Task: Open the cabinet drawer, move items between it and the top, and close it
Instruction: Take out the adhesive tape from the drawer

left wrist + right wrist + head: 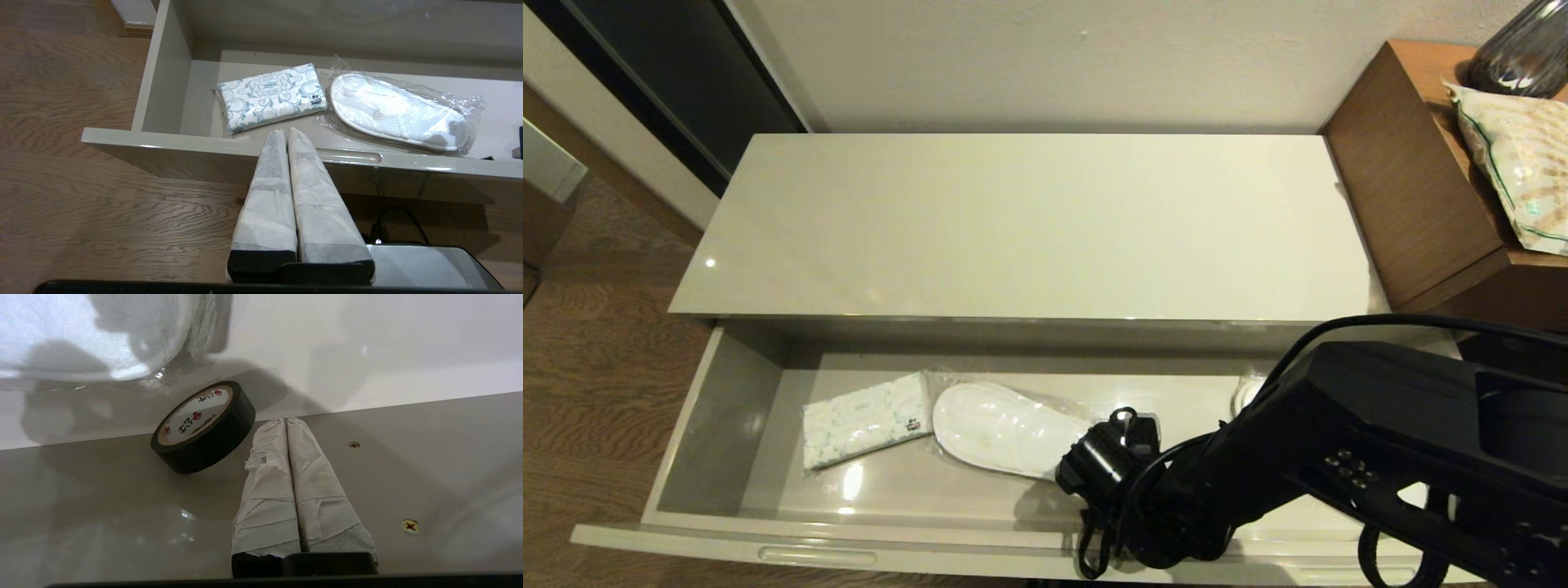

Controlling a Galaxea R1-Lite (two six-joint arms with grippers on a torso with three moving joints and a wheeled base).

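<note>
The cabinet drawer stands pulled out below the glossy cream top, which is bare. In the drawer's left half lies the white tissue pack with blue print. My right arm reaches down into the drawer's right half and hides its own gripper in the head view. In the right wrist view the right gripper is shut and empty, its tips just beside the black tape roll, which sits tilted on the drawer's grey inner surface. My left gripper is shut, parked outside the drawer front.
A white slipper in clear plastic lies between the tissue pack and my right arm. A taller brown wooden table at the right carries a packet and a dark vase. Wooden floor surrounds the cabinet.
</note>
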